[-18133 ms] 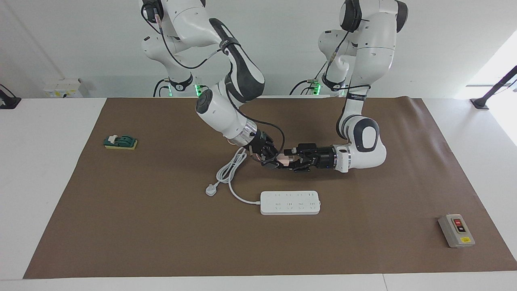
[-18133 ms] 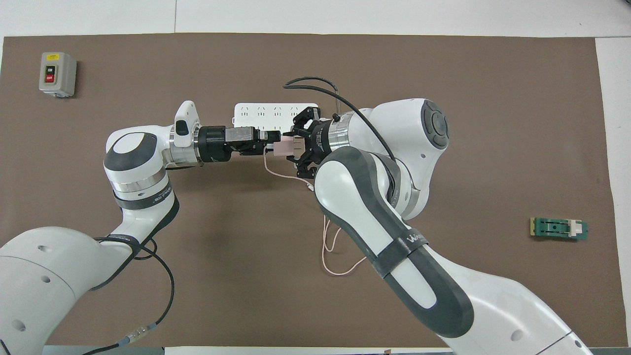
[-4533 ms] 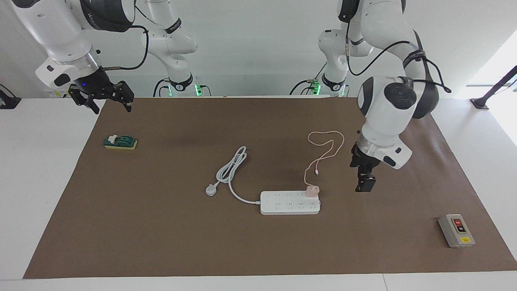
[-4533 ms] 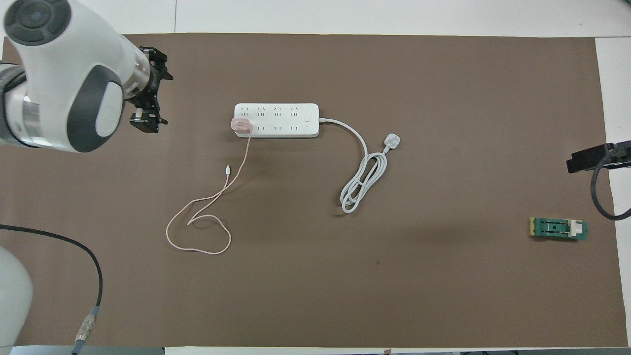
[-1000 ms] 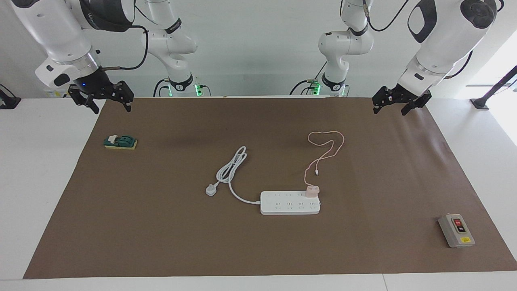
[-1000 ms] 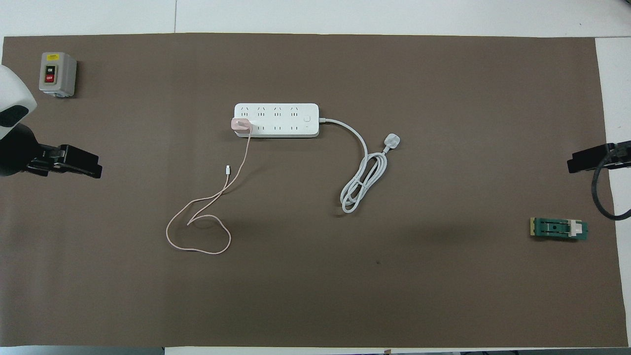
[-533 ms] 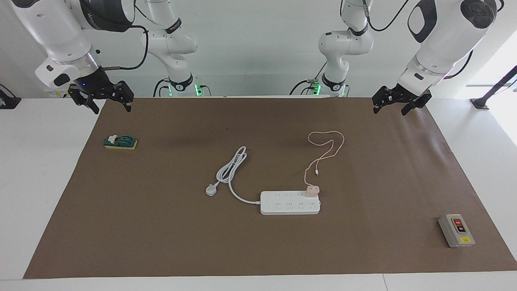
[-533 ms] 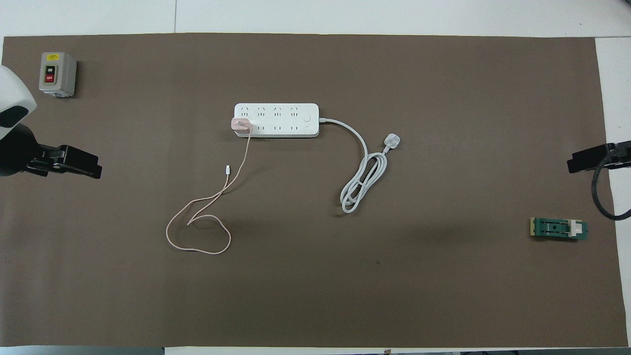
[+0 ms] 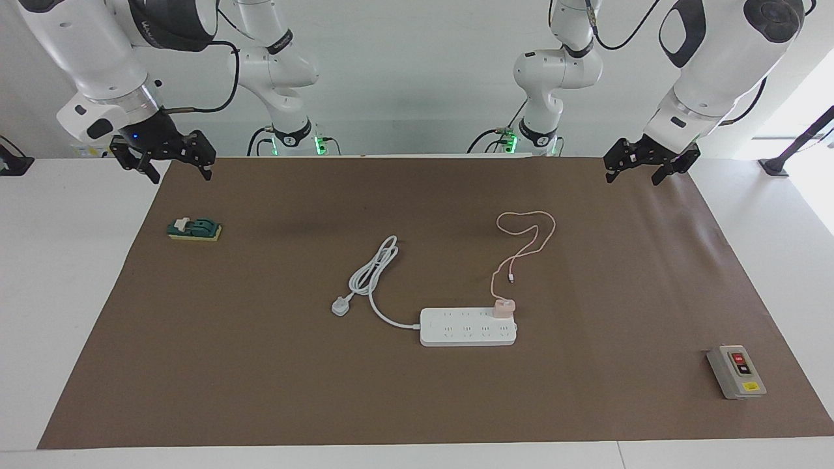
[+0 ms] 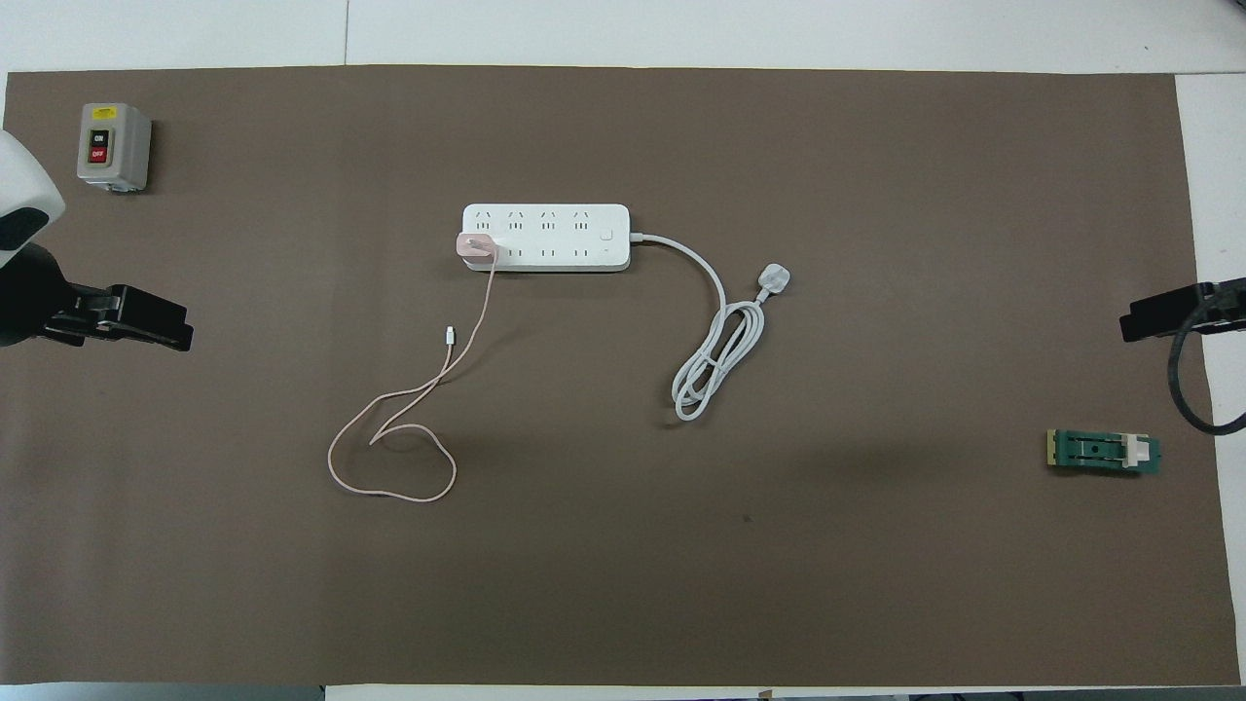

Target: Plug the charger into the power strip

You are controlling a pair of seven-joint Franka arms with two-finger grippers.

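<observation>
Right gripper (image 9: pixel 163 163): you see it raised over the mat's side edge at the right arm's end, about midway between front and back; fingers spread apart, nothing between them. This arm waits.
Green block (image 9: pixel 194 229): you find it flat on the brown mat (image 9: pixel 260 365), near the right arm's end, under no gripper.
White plug (image 9: pixel 340 305): lies on the mat, its thick white cord (image 9: pixel 373 270) looped in a coil that runs toward the robots, then curves back into the strip's end.
Power strip (image 9: pixel 456 332): lies flat mid-mat, long side across the table, two rows of outlets facing up.
Charger (image 9: pixel 503 307): you see the pink cube seated on the strip, in the row nearer the robots, at the end toward the left arm. No gripper touches it.
Pink cable (image 9: pixel 528 238): runs from the charger toward the robots, forms one loose loop, and its free connector rests on the mat between loop and strip.
Left gripper (image 9: pixel 650 168): raised over the mat's side at the left arm's end, about midway between front and back; fingers wide apart and holding nothing.
Grey switch box (image 9: pixel 736 372): sits on the mat at the left arm's end, farther from the robots than the strip, red and black buttons up.
</observation>
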